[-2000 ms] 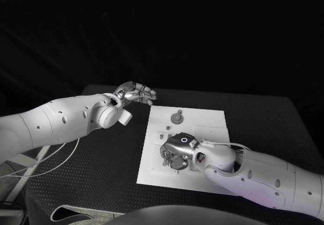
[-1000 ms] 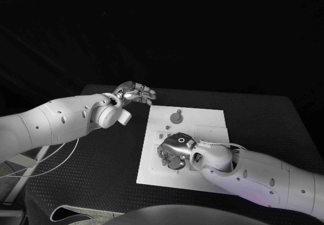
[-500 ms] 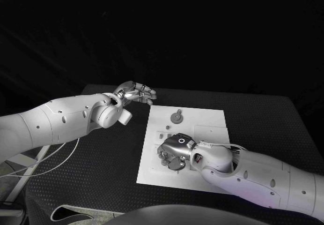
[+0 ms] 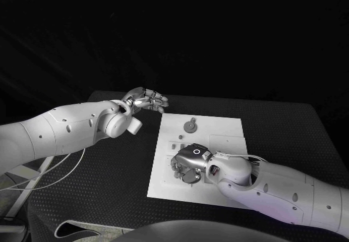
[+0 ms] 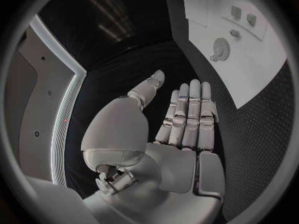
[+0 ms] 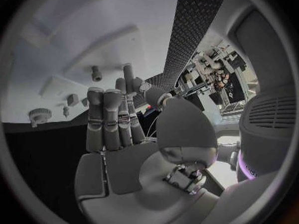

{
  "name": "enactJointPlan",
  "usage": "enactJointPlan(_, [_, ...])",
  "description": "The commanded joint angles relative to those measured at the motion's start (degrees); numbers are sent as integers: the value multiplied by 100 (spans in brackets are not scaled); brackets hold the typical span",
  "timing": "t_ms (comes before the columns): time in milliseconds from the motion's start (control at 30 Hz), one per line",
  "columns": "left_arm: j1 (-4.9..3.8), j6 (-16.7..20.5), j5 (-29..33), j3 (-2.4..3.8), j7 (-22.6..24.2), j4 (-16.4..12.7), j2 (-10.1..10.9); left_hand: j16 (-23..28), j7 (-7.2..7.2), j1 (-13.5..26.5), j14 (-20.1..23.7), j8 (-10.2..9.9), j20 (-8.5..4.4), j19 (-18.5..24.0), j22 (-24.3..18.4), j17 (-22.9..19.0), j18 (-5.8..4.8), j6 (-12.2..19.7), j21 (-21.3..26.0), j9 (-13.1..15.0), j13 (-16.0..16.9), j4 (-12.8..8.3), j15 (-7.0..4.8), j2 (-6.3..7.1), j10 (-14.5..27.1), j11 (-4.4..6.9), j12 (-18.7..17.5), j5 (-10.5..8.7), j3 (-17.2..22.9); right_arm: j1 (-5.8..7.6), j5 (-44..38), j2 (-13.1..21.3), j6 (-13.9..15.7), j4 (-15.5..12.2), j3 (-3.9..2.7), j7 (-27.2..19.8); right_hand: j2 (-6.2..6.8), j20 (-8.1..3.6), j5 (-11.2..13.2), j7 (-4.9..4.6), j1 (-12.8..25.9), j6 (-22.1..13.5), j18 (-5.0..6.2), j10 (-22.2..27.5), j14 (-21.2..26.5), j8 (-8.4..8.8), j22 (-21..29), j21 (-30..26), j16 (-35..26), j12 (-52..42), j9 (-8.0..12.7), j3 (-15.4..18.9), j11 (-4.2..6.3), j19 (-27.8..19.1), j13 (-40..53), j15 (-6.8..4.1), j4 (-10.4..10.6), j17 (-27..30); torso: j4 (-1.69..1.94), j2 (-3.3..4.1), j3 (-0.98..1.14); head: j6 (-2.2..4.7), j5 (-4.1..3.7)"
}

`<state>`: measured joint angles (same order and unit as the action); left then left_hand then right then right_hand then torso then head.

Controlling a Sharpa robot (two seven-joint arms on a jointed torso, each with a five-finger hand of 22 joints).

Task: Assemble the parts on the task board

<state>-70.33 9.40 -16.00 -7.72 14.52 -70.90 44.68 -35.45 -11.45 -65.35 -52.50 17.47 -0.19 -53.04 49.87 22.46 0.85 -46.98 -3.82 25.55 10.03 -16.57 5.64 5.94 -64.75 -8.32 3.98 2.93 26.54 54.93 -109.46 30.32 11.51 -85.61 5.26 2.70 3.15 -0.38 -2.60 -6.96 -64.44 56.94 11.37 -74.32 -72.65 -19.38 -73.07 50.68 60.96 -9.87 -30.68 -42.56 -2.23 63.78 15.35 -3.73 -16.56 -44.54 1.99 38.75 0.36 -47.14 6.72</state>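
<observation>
The white task board [image 4: 218,128] lies in the middle of the table. A round grey gear part [image 4: 191,126] stands near its far edge, with a small peg [image 4: 182,136] just in front of it. My right hand [image 4: 188,162] hovers over the board's near left area, fingers pointing down at the board. In the right wrist view its thumb and fingertips pinch a small part, and the gear [image 6: 39,115] and peg [image 6: 96,73] lie beyond. My left hand [image 4: 148,100] is raised off the board's far left corner, its fingers [image 5: 190,114] straight and holding nothing.
The black table [image 4: 109,166] surrounds the board, with bare room to its left and right. In the left wrist view, small pieces [image 5: 244,16] sit in the board [image 5: 261,64] past the gear [image 5: 219,49]. A white cable [image 4: 44,176] hangs off the table's left.
My right hand has crept slightly to the left over the board's near part. The left hand and the gear have stayed put.
</observation>
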Motion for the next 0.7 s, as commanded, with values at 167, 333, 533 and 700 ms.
enactJointPlan(167, [-12,-81,24,5,44,-16,2,40,17,45,-39,34,33,19,-10,12,15,39,-10,-7,-7,1,16,-31,50,-1,18,21,-27,-50,-159,44,-219,30,46,134,-71,-30,-19,14,-1,47,363,-35,5,-42,-11,34,23,-8,-5,-23,-12,5,12,-31,3,-7,1,3,1,-2,3])
enactJointPlan(333, [-12,-86,24,5,46,-19,-1,42,17,46,-39,35,33,20,-12,15,14,40,-10,-7,-7,1,16,-31,50,-1,17,21,-27,-50,-172,62,-187,11,45,146,-70,-32,-19,15,-4,50,363,-37,4,-44,-12,35,24,-8,-8,-25,-11,7,15,-32,1,-8,-1,0,-2,6,0])
enactJointPlan(533, [-11,-89,24,5,47,-7,-6,46,17,50,-39,35,33,19,-14,20,14,41,-10,-8,-7,2,16,-33,50,-1,18,21,-28,-49,-176,73,-193,-4,45,148,-66,-34,-19,18,-5,56,363,-46,0,-48,-15,39,29,-11,-13,-25,-8,11,24,-35,1,-11,5,1,1,4,-4])
enactJointPlan(700, [-10,-92,24,5,53,9,-18,48,17,51,-39,35,33,19,-15,23,14,41,-10,-8,-8,3,16,-34,51,-1,18,21,-29,-49,-186,79,-185,-4,44,154,-65,-35,-19,19,-6,57,363,-48,-2,-49,-16,40,30,-11,-15,-25,-7,13,27,-36,1,-11,1,3,2,12,-22])
